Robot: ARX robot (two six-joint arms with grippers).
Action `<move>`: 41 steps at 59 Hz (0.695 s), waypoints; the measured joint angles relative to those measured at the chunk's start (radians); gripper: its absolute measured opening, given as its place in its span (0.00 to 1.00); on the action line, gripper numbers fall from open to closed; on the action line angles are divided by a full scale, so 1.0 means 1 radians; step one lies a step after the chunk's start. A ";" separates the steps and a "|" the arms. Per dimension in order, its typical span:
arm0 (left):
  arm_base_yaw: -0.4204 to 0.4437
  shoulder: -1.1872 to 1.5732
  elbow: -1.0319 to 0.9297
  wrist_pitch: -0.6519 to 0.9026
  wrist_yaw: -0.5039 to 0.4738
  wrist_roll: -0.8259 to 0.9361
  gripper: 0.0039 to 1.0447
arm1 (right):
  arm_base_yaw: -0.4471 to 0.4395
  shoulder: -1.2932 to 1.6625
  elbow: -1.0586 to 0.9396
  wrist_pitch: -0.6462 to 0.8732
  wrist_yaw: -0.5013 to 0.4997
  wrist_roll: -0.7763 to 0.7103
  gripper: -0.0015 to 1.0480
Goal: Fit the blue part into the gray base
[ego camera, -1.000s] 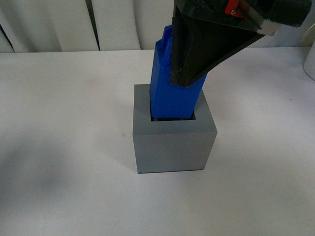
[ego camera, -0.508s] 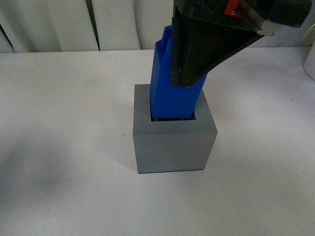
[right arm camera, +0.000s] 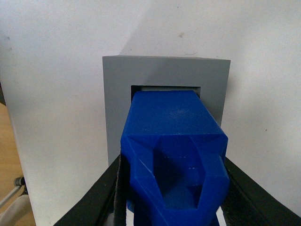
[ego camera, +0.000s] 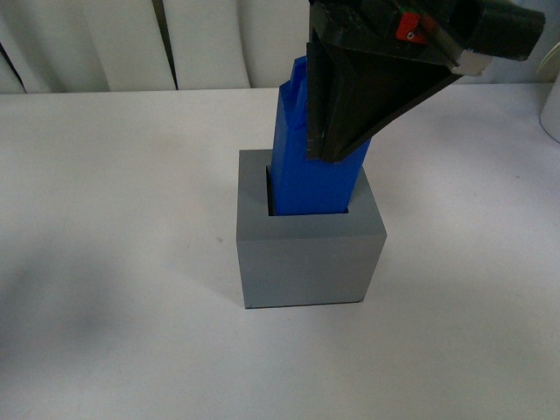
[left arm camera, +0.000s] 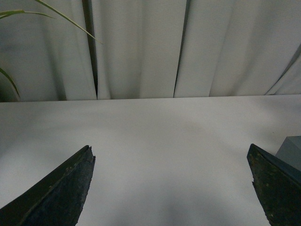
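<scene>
The gray base [ego camera: 308,258] stands in the middle of the white table. The blue part [ego camera: 306,175] stands upright with its lower end inside the base's square recess, a dark gap showing at its left side. My right gripper [ego camera: 325,131] is shut on the blue part's upper half from above. In the right wrist view the blue part [right arm camera: 171,155] fills the space between the black fingers [right arm camera: 101,193], with the gray base [right arm camera: 117,94] beyond it. My left gripper [left arm camera: 171,188] is open and empty over bare table; a corner of the gray base [left arm camera: 290,151] shows by one finger.
White curtains [ego camera: 210,44] hang behind the table's far edge. A white object [ego camera: 551,105] sits at the far right edge. Green plant leaves [left arm camera: 28,14] show in the left wrist view. The table [ego camera: 114,262] is white around the base.
The blue part has tipped more upright and shifted slightly right in the recess, opening a dark gap on its left. The right gripper has moved with it.
</scene>
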State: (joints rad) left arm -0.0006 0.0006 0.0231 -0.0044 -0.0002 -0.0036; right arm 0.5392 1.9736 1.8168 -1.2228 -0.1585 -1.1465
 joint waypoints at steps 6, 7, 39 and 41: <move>0.000 0.000 0.000 0.000 0.000 0.000 0.94 | 0.000 0.000 0.000 0.000 0.000 0.000 0.45; 0.000 0.000 0.000 0.000 0.000 0.000 0.94 | 0.000 0.000 0.000 -0.001 0.000 -0.001 0.45; 0.000 0.000 0.000 0.000 0.000 0.000 0.94 | -0.014 -0.006 -0.029 0.063 -0.061 0.019 0.95; 0.000 0.000 0.000 0.000 0.000 0.000 0.94 | -0.019 -0.014 -0.035 0.077 -0.076 0.025 0.94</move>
State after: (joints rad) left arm -0.0006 0.0002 0.0231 -0.0044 -0.0002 -0.0036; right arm 0.5198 1.9598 1.7817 -1.1461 -0.2348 -1.1213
